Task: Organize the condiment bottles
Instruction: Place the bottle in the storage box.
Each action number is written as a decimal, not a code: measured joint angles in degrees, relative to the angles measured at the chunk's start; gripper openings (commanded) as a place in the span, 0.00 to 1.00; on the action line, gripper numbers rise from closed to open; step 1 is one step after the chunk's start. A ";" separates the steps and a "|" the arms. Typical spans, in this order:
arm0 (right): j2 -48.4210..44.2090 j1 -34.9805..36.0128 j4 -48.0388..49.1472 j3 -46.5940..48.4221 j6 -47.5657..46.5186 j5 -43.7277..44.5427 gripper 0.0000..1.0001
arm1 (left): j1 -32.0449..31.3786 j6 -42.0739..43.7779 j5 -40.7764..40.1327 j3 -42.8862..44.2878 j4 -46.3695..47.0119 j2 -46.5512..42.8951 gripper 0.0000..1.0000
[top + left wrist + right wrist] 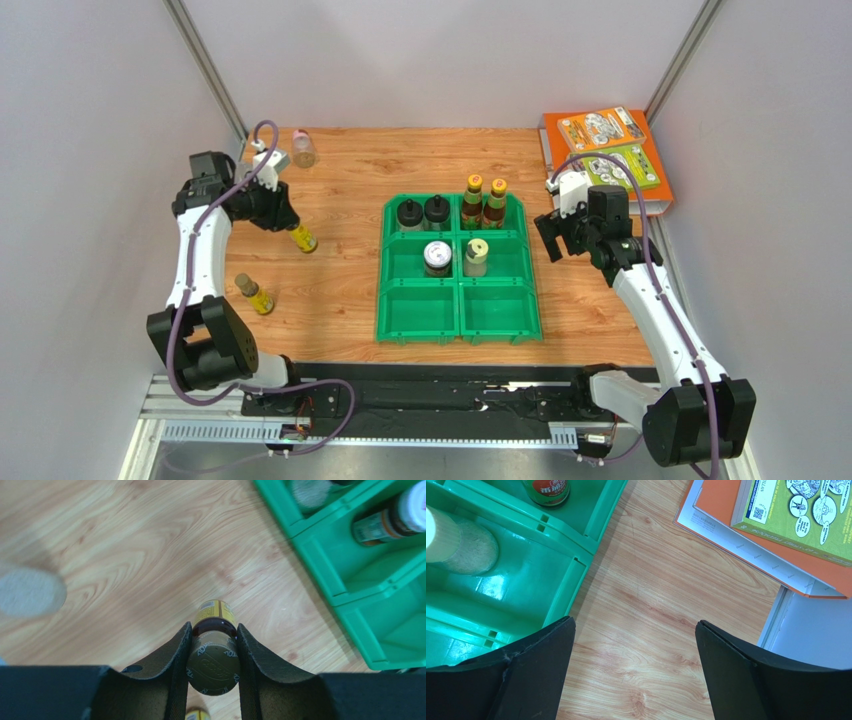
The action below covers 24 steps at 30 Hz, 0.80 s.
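Left gripper [215, 630] clamps a small dark brown bottle with a yellow label [215, 611] above a wood-grain table top [330, 180], which is closed in by plain pale grey walls [440, 60].

The table top is light brown with flowing grain, and two metal posts [205, 65] rise in the upper corners of the frame. The held bottle is tilted at centre left, its olive cap between the black fingers [175, 650]. The right gripper [636, 630] has its fingers spread wide over bare wood at the right, between the green six-compartment plastic bin [418, 315] and the orange and green books [600, 128] in the upper right corner. Six bottles [437, 257] stand in the bin's upper four compartments. A clear bottle with a pink cap [303, 148] stands at the upper left, and an amber bottle [256, 295] stands at the lower left.
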 measured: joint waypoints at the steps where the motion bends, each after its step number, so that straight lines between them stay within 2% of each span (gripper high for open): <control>1: 0.00 0.00 -0.02 0.00 0.00 0.02 0.93 | -1.77 -0.22 0.02 0.26 -0.09 -0.24 0.00; 15: 0.83 0.00 0.04 0.00 -0.02 1.60 0.93 | -31.91 -5.35 0.07 1.60 0.26 -9.22 0.00; 24: 1.44 0.00 0.07 0.00 0.00 2.40 0.93 | -46.03 -8.00 -2.14 1.20 2.89 -8.46 0.00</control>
